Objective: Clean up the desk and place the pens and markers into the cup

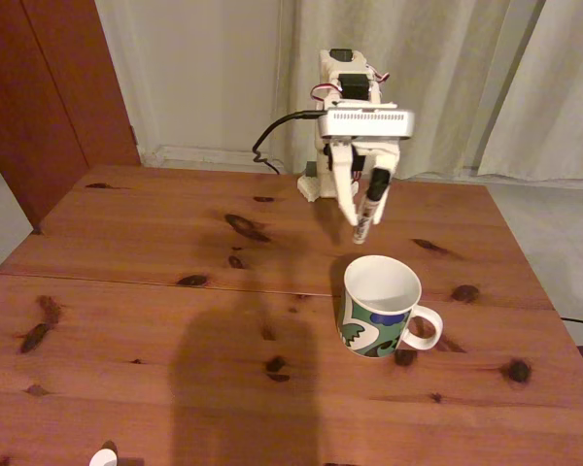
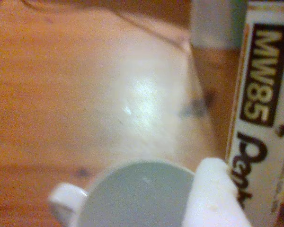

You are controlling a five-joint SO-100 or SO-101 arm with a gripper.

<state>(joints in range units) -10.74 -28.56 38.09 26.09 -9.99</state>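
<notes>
Hand [image 1: 366, 216] around marker [image 1: 367, 216], tip seemingly above cup [image 1: 380, 307].

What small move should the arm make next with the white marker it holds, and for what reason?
Probably carry it forward until it hangs over the mouth of the white ceramic mug with the leafy pattern, then lower it. In the fixed view the gripper holds the slim white marker with a black upper end nearly upright, above the reddish-brown wooden desk, but behind the mug's rim, not over the opening.
</notes>
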